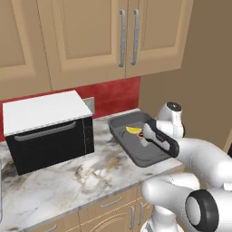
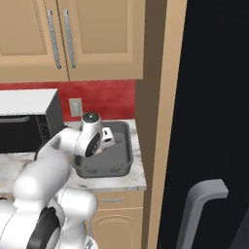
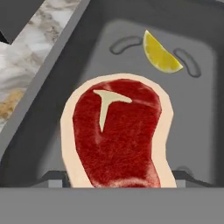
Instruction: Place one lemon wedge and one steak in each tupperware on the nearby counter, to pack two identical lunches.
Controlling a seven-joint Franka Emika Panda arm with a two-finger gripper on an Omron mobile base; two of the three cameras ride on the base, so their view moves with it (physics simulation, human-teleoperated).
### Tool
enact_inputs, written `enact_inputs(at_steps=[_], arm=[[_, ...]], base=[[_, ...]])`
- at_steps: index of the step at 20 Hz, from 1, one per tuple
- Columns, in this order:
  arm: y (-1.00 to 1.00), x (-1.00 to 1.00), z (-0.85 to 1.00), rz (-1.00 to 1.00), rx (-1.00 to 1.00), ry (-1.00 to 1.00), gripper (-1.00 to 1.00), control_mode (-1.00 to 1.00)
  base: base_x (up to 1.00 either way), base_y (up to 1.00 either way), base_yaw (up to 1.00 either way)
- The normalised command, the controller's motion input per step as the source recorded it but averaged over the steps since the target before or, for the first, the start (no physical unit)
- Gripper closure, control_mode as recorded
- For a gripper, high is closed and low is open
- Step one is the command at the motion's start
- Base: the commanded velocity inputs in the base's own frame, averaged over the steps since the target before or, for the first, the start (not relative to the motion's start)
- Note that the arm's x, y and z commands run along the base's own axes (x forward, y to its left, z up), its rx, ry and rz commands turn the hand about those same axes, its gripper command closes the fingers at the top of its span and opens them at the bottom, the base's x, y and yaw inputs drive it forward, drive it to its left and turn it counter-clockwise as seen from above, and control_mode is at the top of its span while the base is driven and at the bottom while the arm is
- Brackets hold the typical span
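Note:
A dark grey tupperware [image 1: 144, 156] sits at the right end of the marbled counter [image 1: 77, 179], against the tan side wall. A yellow lemon wedge [image 3: 161, 54] lies on its floor near the far wall, also visible as the lemon wedge [image 1: 132, 130]. My gripper [image 3: 119, 177] hangs low over the tupperware [image 3: 194, 127] with a red steak [image 3: 116, 135], rimmed in pale fat, between its fingertips [image 3: 57, 177]; the jaws stand wide, closed on its sides. A sliver of the steak [image 1: 142, 134] shows under the hand. The hand [image 2: 106, 137] is over the tupperware [image 2: 124, 163].
A black microwave [image 1: 47, 136] with a white top stands left of the tupperware. Tan wall cabinets [image 1: 104, 36] hang above, with a red backsplash [image 1: 115, 95] behind. A tall tan panel and a dark fridge [image 2: 214, 107] with a grey handle close off the right side.

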Motion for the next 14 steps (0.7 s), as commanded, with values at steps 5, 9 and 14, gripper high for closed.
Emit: enact_inputs(at_steps=[5, 9, 14], arm=[[0.0, 0.35, -0.41, 0.0, 0.0, 0.0, 1.0, -1.0], [0.0, 0.34, -0.35, 0.01, 0.0, 0.0, 1.0, -1.0], [0.0, 0.35, -0.31, 0.02, 0.0, 0.0, 1.0, -1.0]], base=[[0.0, 0.0, 0.0], [0.0, 0.0, 0.0], [0.0, 0.0, 0.0]])
